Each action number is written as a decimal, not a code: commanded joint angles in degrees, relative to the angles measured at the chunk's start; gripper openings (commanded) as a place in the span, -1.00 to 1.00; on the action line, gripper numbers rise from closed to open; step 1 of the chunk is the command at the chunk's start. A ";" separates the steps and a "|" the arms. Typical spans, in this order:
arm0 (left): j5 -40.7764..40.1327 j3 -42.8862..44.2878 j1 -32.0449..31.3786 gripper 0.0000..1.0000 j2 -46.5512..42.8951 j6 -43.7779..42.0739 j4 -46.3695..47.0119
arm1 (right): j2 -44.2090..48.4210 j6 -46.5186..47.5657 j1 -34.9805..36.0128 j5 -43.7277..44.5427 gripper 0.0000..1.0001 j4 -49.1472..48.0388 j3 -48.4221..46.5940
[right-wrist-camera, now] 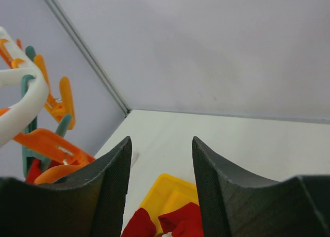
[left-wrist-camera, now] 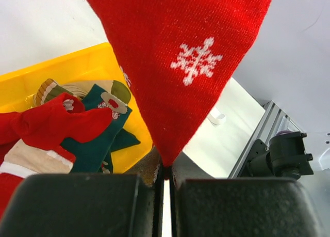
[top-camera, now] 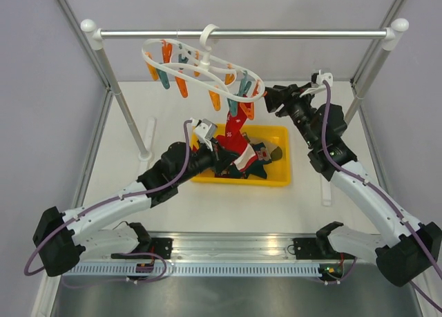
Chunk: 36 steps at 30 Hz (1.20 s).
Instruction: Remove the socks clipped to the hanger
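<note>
The white oval hanger (top-camera: 200, 72) hangs by its hook from the rail, with orange and teal pegs dangling. One red sock (top-camera: 235, 132) with a white snowflake hangs from a peg at the hanger's near right. My left gripper (top-camera: 215, 150) is shut on that sock's lower tip; in the left wrist view the sock (left-wrist-camera: 185, 66) rises from the closed jaws of the gripper (left-wrist-camera: 166, 174). My right gripper (top-camera: 271, 99) is open and empty, just right of the hanger's end pegs. In the right wrist view the gripper (right-wrist-camera: 161, 159) is beside the hanger (right-wrist-camera: 26, 100) and an orange peg (right-wrist-camera: 51, 146).
A yellow bin (top-camera: 276, 175) stands below the hanger, holding several loose socks in red, teal and beige (left-wrist-camera: 98, 139). It also shows in the right wrist view (right-wrist-camera: 170, 195). The metal rail (top-camera: 290, 34) with white end knobs spans the back on two slanted posts.
</note>
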<state>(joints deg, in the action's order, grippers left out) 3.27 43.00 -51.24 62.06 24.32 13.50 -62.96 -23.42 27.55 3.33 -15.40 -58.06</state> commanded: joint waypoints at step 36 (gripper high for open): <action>-5.81 6.30 -0.09 -0.95 6.31 0.12 -4.53 | -1.20 -9.19 -1.62 -28.29 0.15 -21.34 4.27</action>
<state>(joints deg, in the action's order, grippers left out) 0.80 46.35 -51.24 67.20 24.29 9.04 -65.45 -32.82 26.02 -22.68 -34.74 -54.30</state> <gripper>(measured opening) 0.029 0.570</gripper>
